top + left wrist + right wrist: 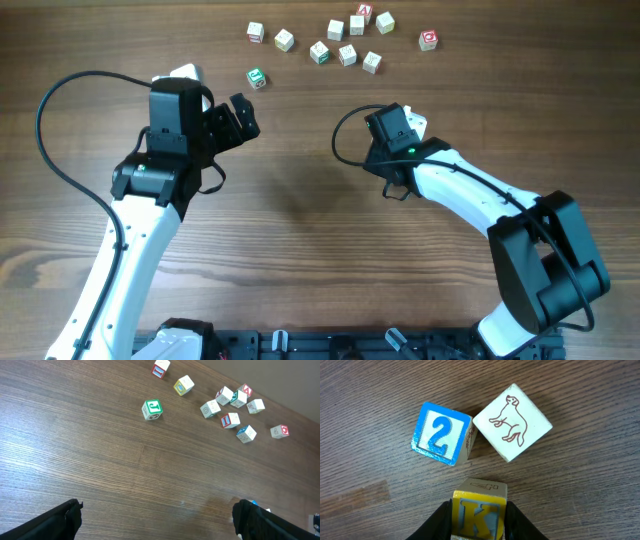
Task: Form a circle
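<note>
Your right gripper clamps the yellow K cube near the middle of the table, the blue 2 cube and cream animal cube lying just beyond its tips, while your left gripper, wide and empty, stands farther off

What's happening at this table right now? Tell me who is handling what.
The right gripper has its fingers closed on a yellow K block, right beside a blue 2 block and a cream block with an animal drawing. The left gripper hangs open and empty above the table. The other blocks lie scattered farther out, so no circle is formed yet.
</note>
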You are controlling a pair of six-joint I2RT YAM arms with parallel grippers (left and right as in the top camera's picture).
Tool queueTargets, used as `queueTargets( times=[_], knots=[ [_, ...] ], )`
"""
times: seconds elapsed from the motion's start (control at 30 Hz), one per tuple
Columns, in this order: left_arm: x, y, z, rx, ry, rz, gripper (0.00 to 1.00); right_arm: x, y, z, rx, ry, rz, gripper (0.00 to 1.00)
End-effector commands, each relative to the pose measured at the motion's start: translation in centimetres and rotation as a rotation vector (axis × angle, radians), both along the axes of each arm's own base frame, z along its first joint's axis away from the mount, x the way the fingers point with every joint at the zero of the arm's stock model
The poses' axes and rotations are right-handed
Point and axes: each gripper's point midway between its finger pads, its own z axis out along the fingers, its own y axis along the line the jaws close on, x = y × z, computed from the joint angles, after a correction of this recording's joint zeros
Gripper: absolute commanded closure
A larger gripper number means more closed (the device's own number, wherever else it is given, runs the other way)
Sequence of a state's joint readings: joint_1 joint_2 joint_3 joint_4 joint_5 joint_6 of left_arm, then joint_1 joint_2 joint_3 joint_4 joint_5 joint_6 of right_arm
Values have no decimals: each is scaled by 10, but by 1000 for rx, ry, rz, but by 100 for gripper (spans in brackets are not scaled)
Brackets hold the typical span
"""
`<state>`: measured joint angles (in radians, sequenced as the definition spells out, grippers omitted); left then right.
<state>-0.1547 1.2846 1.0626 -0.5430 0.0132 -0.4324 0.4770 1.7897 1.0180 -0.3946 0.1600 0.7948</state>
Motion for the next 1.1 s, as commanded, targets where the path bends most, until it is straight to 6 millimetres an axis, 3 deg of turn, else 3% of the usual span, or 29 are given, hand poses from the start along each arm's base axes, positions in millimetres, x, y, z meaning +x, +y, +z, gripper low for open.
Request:
queueTargets(
  times=[0.0,0.4,1.07],
  knots=[
    [0,3,1,-3,-3,17,0,8,-1,1,-25,-21,-3,68],
    [0,3,1,-3,-3,17,0,12,-10,1,-33,-23,-20,68],
    [0,4,1,11,-5,5,0,16,-8,3,-71,-45,78,68]
  ],
)
